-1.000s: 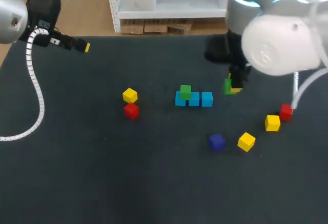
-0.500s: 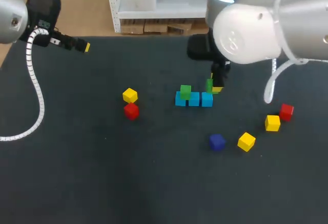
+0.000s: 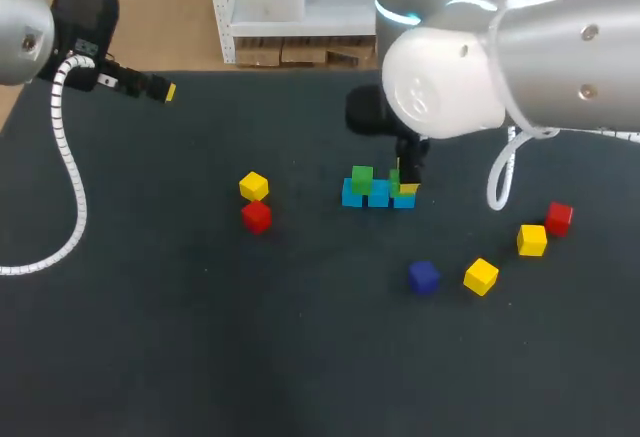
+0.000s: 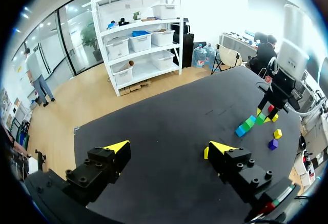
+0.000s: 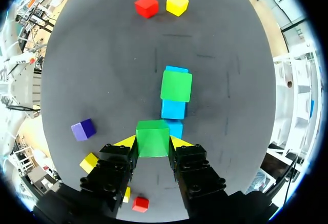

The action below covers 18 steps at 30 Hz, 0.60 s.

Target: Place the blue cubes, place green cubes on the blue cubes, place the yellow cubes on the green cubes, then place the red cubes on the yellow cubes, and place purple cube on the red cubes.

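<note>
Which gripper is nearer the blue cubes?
Right. The right gripper holds a green cube just above one end of the blue cubes; the left gripper hangs far off, over a table corner.

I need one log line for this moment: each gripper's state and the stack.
left gripper: open, empty | right gripper: shut on second green cube, over end of blue row | first green cube: on blue row

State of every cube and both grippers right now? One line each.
blue cubes: three in a row
placed green cube: resting on the row
right gripper: fingers shut on held green cube
held green cube: above the row's end, contact unclear
left gripper: fingers open, empty
yellow cubes: three, loose
red cubes: two, loose
purple cube: loose
</note>
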{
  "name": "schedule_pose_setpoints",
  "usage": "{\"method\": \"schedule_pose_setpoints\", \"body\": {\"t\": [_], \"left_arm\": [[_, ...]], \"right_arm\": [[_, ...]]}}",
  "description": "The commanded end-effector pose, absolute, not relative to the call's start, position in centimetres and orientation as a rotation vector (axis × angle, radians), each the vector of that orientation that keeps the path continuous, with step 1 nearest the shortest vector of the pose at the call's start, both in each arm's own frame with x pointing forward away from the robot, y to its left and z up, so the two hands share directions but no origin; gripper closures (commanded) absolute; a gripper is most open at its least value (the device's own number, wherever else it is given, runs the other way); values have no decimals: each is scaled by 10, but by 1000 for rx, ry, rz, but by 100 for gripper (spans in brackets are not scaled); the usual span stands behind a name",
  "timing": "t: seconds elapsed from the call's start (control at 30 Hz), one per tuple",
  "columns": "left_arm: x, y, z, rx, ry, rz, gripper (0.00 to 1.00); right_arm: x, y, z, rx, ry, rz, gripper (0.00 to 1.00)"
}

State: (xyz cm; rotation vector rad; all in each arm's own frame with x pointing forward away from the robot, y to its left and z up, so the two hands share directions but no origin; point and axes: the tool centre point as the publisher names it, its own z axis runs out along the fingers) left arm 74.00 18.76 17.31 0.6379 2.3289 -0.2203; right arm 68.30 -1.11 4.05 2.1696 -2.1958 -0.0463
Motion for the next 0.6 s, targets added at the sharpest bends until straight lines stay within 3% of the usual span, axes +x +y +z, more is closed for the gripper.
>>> {"method": "schedule_pose_setpoints", "body": {"t": [0.03, 0.6], "left_arm": [[740, 189, 173, 643, 2325, -229, 0], [740, 189, 173, 643, 2325, -229, 0]], "right_arm": [[686, -10, 37, 2165, -2199, -44, 100], [692, -7, 34, 2174, -2191, -21, 100]]}}
